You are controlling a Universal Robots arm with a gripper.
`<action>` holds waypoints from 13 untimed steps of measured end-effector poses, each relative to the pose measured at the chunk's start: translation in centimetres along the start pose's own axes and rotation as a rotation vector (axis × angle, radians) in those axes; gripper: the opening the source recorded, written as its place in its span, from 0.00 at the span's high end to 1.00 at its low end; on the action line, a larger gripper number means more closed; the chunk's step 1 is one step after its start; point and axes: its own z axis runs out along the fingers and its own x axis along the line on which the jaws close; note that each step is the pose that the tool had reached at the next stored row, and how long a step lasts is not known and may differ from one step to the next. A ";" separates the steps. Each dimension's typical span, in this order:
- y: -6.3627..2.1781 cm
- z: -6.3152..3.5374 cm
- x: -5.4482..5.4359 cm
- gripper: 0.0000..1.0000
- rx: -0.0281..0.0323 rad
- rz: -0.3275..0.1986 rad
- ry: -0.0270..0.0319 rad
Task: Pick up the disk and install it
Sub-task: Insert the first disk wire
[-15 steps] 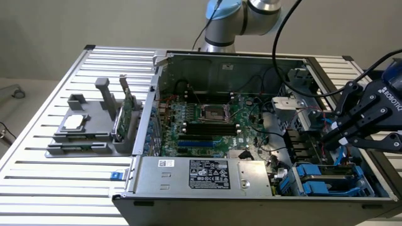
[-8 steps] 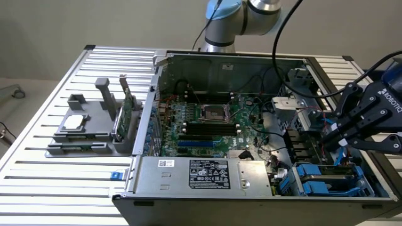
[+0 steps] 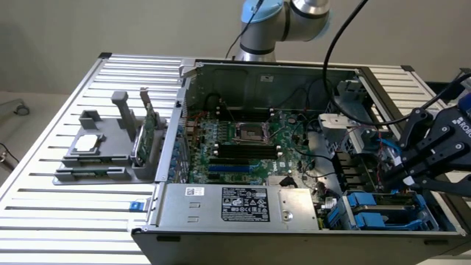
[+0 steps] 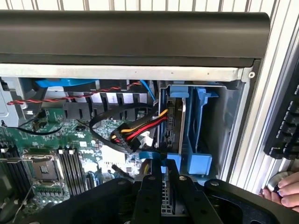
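Over the open computer case [image 3: 220, 72] on the table [image 3: 44, 215], at the exterior view's right, the end effector [image 3: 412, 171] hung with its fingers narrow, pinched on the disk [image 4: 166, 186]. The disk, in its blue frame, stood on edge just by the blue drive bay [image 4: 196, 126]. A hand [image 4: 287, 186] rested near a keyboard [image 4: 287, 126].

Arm [image 3: 287, 22]: silver-grey cylindrical joints with pale blue caps; black cable looped alongside; matte black gripper [image 3: 412, 165] of linked metal bars with round pivot screws, white lettering on its housing; black fingers [image 4: 149, 200] broad, flat, dotted with small holes.
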 end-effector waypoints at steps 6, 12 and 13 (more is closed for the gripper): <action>0.31 0.76 -0.5 0.84 0.0000 -0.001 0.0023; 0.60 1.44 -0.7 0.84 0.0001 -0.003 0.0076; 0.62 1.49 -0.7 0.84 0.0000 -0.003 0.0079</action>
